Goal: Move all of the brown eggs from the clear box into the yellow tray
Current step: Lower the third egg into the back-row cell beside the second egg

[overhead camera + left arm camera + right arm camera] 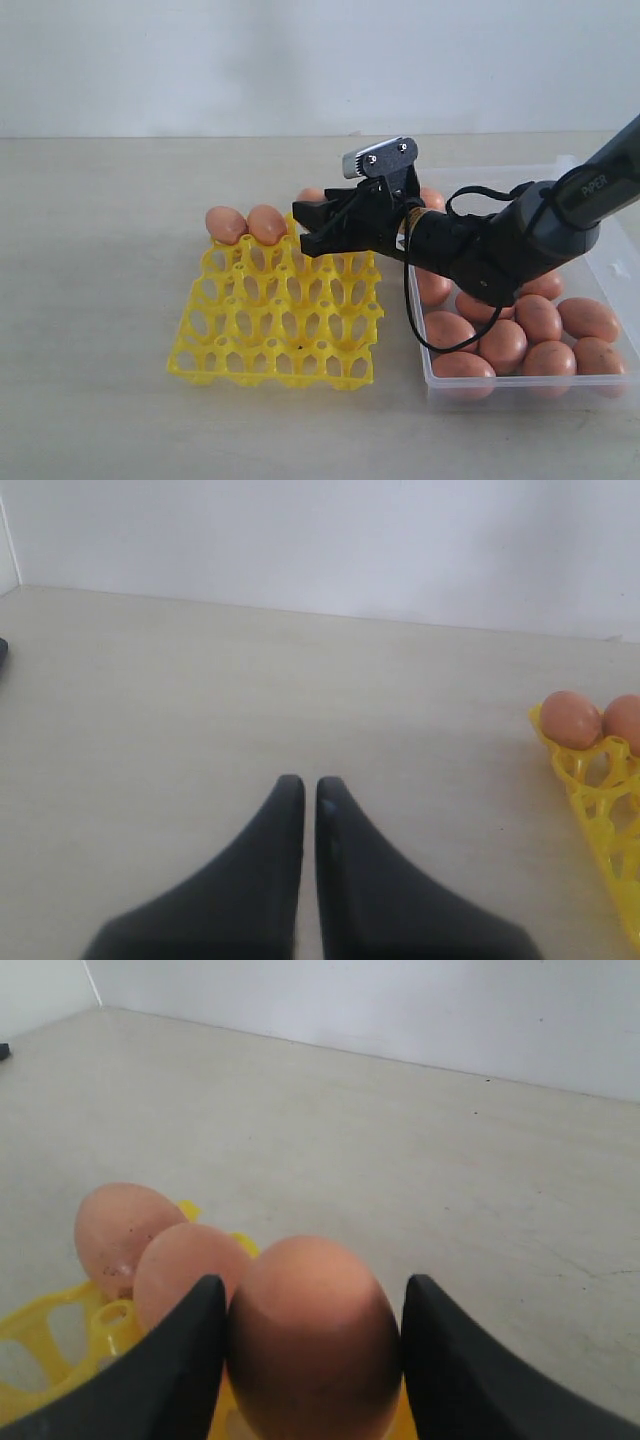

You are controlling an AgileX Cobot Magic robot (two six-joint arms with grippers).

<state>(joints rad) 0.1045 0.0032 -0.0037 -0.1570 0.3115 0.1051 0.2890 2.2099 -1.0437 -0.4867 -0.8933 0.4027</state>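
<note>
My right gripper (303, 228) reaches over the back row of the yellow tray (205, 352), shut on a brown egg (313, 1335) with a finger pressing each side. That egg's top peeks out behind the fingers in the exterior view (311, 194). Two brown eggs (227, 224) (267, 223) sit in the tray's far-left cups, just beside the held one. The clear box (520, 388) on the right holds several more brown eggs (540, 318), partly hidden by the arm. My left gripper (303, 785) hovers over bare table, shut and empty, with the tray's corner (610, 810) off to one side.
The rest of the tray's cups hold nothing. The right arm and its cable stretch across the box's left half. Beige tabletop lies left of and in front of the tray, with a white wall behind.
</note>
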